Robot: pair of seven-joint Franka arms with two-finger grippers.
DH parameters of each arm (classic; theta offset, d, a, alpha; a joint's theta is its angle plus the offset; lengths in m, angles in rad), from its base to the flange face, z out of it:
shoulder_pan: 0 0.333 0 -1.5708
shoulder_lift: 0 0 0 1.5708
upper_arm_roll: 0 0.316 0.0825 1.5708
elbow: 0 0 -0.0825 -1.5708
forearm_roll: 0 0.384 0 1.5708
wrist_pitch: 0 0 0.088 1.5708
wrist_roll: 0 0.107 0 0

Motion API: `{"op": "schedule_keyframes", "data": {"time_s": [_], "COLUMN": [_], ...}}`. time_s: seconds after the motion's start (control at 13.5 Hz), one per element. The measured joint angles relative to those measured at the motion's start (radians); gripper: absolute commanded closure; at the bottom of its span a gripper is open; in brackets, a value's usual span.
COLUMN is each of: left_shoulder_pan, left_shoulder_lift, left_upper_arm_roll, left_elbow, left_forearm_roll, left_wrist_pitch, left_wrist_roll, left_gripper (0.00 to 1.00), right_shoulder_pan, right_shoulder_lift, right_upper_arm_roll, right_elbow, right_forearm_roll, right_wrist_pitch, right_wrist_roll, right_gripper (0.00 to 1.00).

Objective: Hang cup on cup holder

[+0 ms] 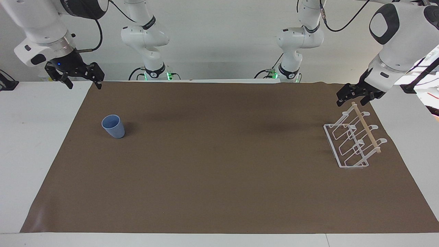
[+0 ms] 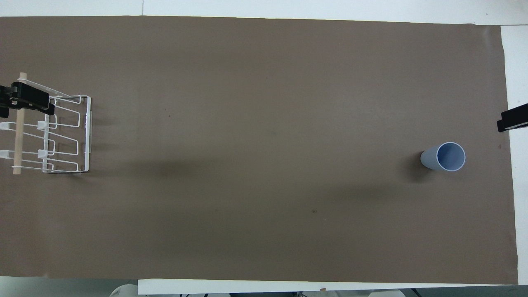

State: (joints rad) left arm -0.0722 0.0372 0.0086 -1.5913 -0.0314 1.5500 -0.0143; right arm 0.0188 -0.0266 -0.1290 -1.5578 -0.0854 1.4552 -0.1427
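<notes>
The cup [image 1: 113, 126], a small light-blue tumbler, stands upright with its rim up on the brown mat toward the right arm's end of the table; in the overhead view the cup [image 2: 447, 156] shows its empty inside. The cup holder [image 1: 355, 140], a white wire rack with a wooden rod across its top, stands at the left arm's end, and no cup hangs on the cup holder [image 2: 62, 132]. My right gripper [image 1: 84, 85] hangs open and empty in the air over the mat's edge, well apart from the cup. My left gripper [image 1: 351, 100] hangs open and empty just above the rod's end.
A brown mat [image 1: 219, 178] covers most of the white table [image 1: 31, 144], leaving white strips at both ends. Both arm bases [image 1: 154, 73] stand along the robots' edge. Apart from the cup and the rack, the mat carries nothing.
</notes>
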Motion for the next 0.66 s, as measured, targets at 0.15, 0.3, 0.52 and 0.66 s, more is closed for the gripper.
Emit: {"op": "schedule_keyframes", "data": {"time_s": [0.15,0.3,0.52,0.66], "left_shoulder_pan": [0.0,-0.001,-0.002,-0.002], "left_shoulder_lift": [0.0,0.0,-0.004,-0.015], "left_upper_arm_roll": [0.0,-0.001,-0.004,-0.004], "left_elbow": [0.0,0.0,0.002,0.003], "left_forearm_roll": [0.0,0.0,0.0,0.0], "left_wrist_pitch": [0.0,-0.003,-0.012,-0.012], "left_wrist_roll": [0.0,0.0,0.001,0.003], "left_gripper": [0.0,0.0,0.0,0.0], "right_shoulder_pan": [-0.002,-0.004,-0.015,-0.029], "right_shoulder_lift": [0.0,0.0,-0.002,-0.015], "right_upper_arm_roll": [-0.001,-0.001,-0.003,-0.004], "right_elbow": [0.0,0.0,-0.01,-0.051], "right_forearm_roll": [0.0,0.0,0.0,0.0], "right_wrist_pitch": [0.0,-0.002,-0.013,-0.004], "right_wrist_roll": [0.0,0.0,0.0,-0.001], "right_gripper": [0.01,0.01,0.01,0.01]}}
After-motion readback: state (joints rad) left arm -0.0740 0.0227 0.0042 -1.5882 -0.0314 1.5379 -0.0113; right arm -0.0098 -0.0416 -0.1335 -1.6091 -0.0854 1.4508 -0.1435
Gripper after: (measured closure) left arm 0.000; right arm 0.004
